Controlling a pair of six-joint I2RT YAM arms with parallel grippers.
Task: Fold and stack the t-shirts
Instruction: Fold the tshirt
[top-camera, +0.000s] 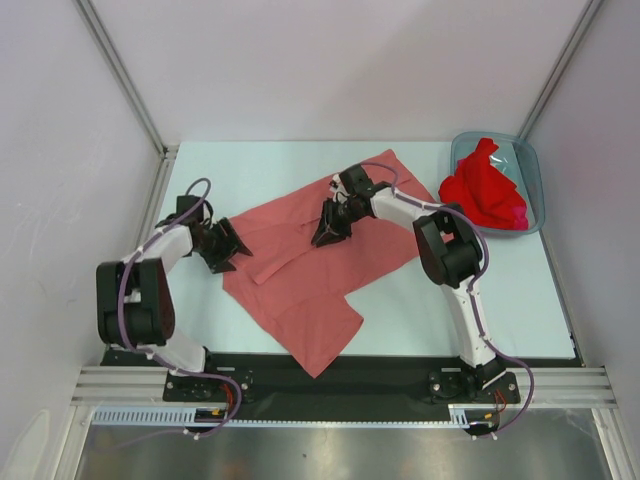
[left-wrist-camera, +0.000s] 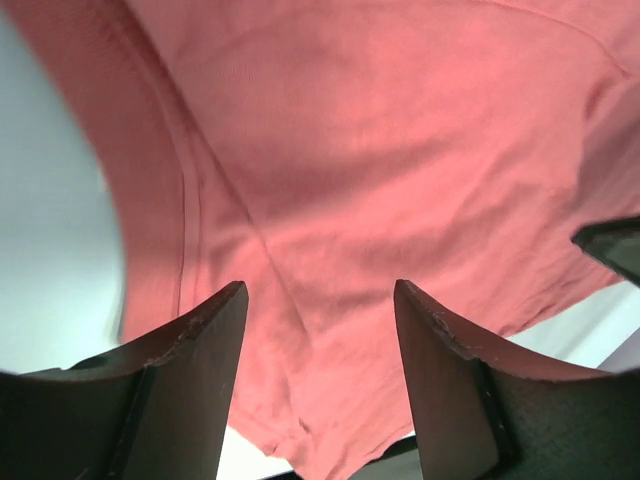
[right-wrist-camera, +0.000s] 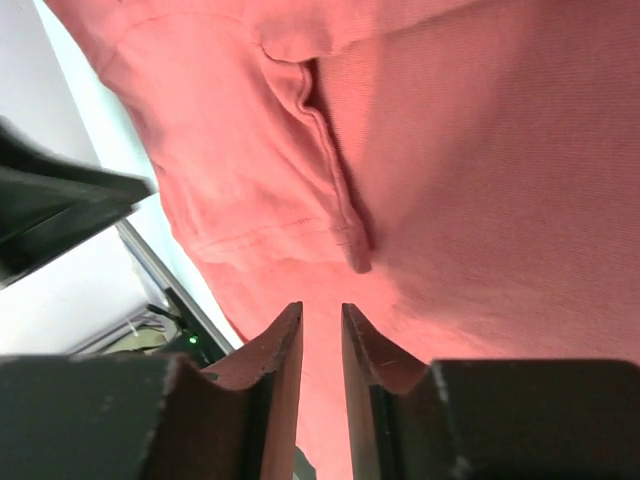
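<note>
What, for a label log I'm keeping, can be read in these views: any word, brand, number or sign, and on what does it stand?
None: no readable text in any view.
The salmon-pink t-shirt is plain, with no print or tag showing.
The red t-shirts and the bin that holds them show no lettering.
Any marks on the arms or the base rail are too small to read.

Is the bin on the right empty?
No, red tees are heaped inside the bin.
</note>
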